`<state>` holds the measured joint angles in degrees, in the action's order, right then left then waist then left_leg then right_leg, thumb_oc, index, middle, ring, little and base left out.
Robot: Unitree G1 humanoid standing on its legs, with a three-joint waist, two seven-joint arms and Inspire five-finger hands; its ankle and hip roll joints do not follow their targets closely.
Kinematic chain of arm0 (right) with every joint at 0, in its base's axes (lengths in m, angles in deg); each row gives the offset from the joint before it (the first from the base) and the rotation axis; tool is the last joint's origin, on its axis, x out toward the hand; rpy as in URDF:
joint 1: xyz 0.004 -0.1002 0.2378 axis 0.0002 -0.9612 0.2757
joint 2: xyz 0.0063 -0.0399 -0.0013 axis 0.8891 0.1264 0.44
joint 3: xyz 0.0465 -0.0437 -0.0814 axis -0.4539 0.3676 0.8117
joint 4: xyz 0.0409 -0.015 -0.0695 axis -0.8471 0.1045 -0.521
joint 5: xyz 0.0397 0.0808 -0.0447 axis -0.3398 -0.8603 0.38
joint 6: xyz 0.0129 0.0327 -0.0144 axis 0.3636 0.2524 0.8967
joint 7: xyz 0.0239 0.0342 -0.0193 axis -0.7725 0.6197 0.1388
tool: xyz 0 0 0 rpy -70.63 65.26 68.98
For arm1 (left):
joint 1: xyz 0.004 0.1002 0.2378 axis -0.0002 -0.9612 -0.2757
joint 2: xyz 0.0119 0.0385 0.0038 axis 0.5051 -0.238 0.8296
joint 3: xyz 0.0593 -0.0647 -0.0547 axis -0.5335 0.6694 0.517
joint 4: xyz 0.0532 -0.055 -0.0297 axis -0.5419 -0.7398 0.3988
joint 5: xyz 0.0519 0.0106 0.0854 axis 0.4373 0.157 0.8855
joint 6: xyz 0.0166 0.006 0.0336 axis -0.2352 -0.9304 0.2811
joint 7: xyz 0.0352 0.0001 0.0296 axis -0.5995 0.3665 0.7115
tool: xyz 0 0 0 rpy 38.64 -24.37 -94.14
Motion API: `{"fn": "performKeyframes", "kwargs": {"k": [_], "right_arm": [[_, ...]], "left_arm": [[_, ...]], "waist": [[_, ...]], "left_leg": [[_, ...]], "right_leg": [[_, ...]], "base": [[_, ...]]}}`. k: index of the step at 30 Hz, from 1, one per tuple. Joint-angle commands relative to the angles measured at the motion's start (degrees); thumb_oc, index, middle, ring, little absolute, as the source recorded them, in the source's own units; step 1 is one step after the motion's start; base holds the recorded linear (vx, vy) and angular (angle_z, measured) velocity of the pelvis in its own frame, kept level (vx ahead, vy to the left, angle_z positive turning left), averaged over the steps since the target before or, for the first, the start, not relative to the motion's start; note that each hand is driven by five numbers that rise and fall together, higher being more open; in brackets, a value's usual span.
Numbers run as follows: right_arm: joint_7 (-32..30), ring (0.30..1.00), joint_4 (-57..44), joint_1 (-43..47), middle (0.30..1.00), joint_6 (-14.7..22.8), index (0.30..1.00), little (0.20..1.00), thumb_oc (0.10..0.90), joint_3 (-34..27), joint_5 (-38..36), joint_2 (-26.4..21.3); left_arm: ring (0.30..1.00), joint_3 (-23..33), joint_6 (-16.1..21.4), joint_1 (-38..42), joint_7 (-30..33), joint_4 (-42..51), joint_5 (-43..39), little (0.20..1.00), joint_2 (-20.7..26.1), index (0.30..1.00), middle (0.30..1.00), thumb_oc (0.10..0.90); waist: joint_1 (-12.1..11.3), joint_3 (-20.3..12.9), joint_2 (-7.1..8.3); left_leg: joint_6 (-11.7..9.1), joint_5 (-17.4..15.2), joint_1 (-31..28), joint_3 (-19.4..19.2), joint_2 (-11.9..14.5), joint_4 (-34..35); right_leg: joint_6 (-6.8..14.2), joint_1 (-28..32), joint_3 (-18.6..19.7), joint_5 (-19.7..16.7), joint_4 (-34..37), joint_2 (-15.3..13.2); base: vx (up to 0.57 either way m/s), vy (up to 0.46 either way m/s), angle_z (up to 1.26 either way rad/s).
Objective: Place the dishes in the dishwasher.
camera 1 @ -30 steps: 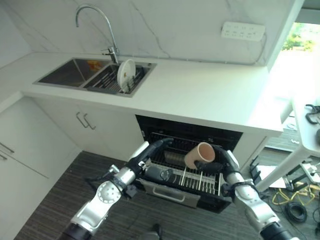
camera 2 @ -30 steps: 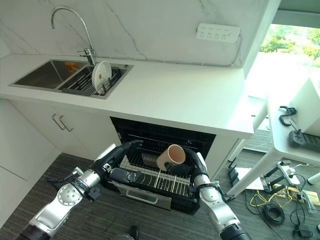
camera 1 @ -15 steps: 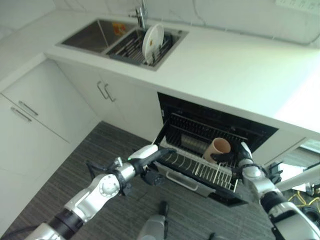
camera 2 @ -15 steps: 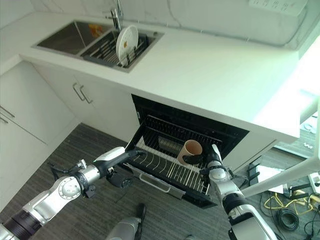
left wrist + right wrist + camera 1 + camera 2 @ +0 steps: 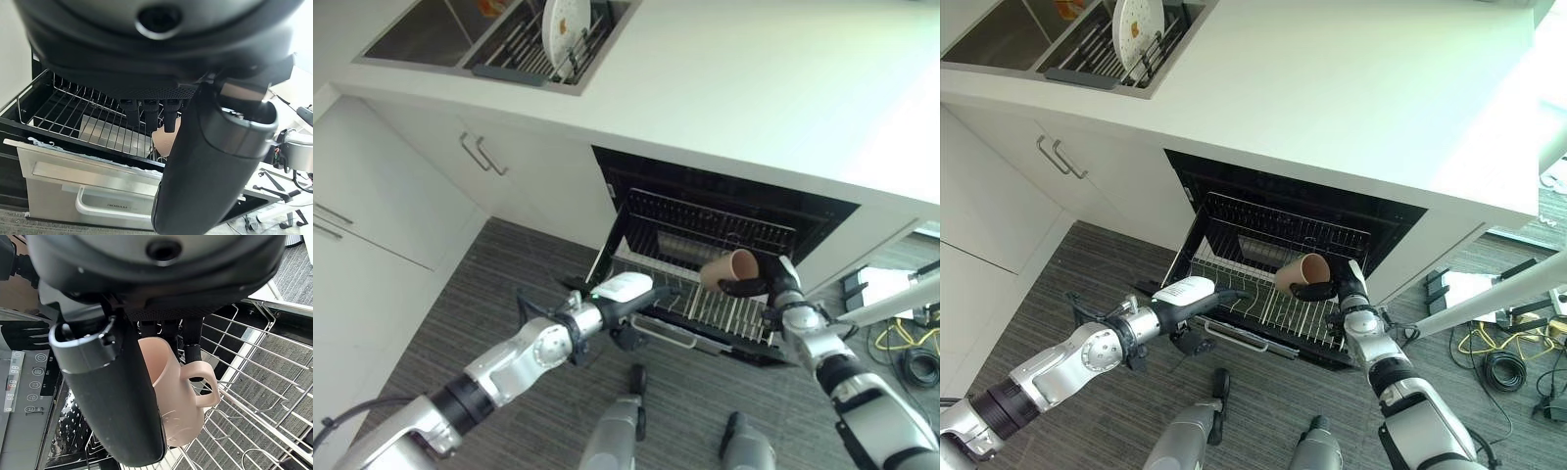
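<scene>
Right wrist view: right hand (image 5: 112, 396) curled round pink mug (image 5: 171, 382).

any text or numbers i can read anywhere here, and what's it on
Dishwasher drawer front: the brand name ROBAM.
Control panel in the right wrist view: symbols and digits, including 88.
Mug in the right hand: no text seen.

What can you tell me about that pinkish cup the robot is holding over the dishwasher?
The mug is a matte, pale pinkish-tan cup with a loop handle on one side. The right hand grips it, fingers curled round it. It is tipped on its side, open mouth facing outward, above the pulled-out wire rack of the open dishwasher.
</scene>
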<state>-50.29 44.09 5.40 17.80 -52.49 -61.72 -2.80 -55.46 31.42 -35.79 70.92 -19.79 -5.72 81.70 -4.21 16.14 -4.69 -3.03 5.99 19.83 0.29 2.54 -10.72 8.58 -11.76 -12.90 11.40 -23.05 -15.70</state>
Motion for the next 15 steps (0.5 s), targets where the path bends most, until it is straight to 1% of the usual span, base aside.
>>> {"fn": "performKeyframes", "kwargs": {"k": [1, 5, 9, 13, 15], "right_arm": [[-0.21, 0.300, -0.11, -0.88, 0.300, 0.48, 0.300, 0.300, 0.400, 0.78, 4.71, 0.32], [-0.02, 0.300, 1.39, -5.03, 0.300, 1.13, 0.300, 0.300, 0.400, 0.09, 6.06, 1.21], [-0.03, 0.300, 2.55, -7.70, 0.300, 2.88, 0.300, 0.300, 0.400, -0.14, 7.30, 1.55], [0.06, 0.300, 1.79, -10.01, 0.300, 3.20, 0.300, 0.300, 0.400, -0.42, 8.11, 1.51], [0.12, 0.300, 1.97, -11.25, 0.300, 3.94, 0.300, 0.300, 0.400, -0.31, 8.83, 1.72]], "left_arm": [[0.900, 6.44, 1.74, 1.71, 4.25, 3.29, 0.78, 0.900, -1.57, 0.900, 0.900, 0.800], [0.900, 7.86, 1.80, -0.22, 4.44, 3.94, 1.30, 0.900, -1.37, 0.900, 0.900, 0.800], [0.900, 8.80, 1.86, -1.38, 4.64, 4.31, 1.67, 0.900, -1.01, 0.900, 0.900, 0.800], [0.900, 9.76, 2.17, -2.01, 3.57, 4.70, 1.49, 0.900, -0.66, 0.900, 0.900, 0.800], [0.900, 9.85, 2.41, -2.35, 3.17, 4.76, 1.50, 0.900, -0.64, 0.900, 0.900, 0.800]], "waist": [[-1.28, -1.12, 0.89], [-1.37, -1.24, 0.80], [-1.39, -1.52, 0.95], [-1.11, -1.94, 1.21], [-0.97, -2.23, 1.32]], "left_leg": [[-0.32, -10.92, -2.52, -1.39, 2.52, -6.47], [-0.20, -11.17, -2.94, -1.22, 2.41, -6.47], [-0.18, -11.32, -3.39, -1.35, 2.56, -6.47], [-0.32, -11.43, -3.80, -1.83, 2.97, -6.47], [-0.35, -11.52, -4.08, -2.08, 3.13, -6.47]], "right_leg": [[0.81, -0.73, 1.43, -8.55, 5.86, -2.25], [0.67, -0.31, 1.40, -8.34, 5.86, -2.08], [0.67, 0.12, 1.20, -8.20, 5.86, -1.84], [0.72, 0.48, 1.03, -8.07, 5.86, -1.68], [0.78, 0.71, 0.99, -7.99, 5.86, -1.63]], "base": [[0.00, 0.000, 0.00], [0.00, 0.003, -0.01], [0.00, -0.007, -0.01], [0.00, -0.008, -0.01], [0.00, 0.000, 0.00]]}}
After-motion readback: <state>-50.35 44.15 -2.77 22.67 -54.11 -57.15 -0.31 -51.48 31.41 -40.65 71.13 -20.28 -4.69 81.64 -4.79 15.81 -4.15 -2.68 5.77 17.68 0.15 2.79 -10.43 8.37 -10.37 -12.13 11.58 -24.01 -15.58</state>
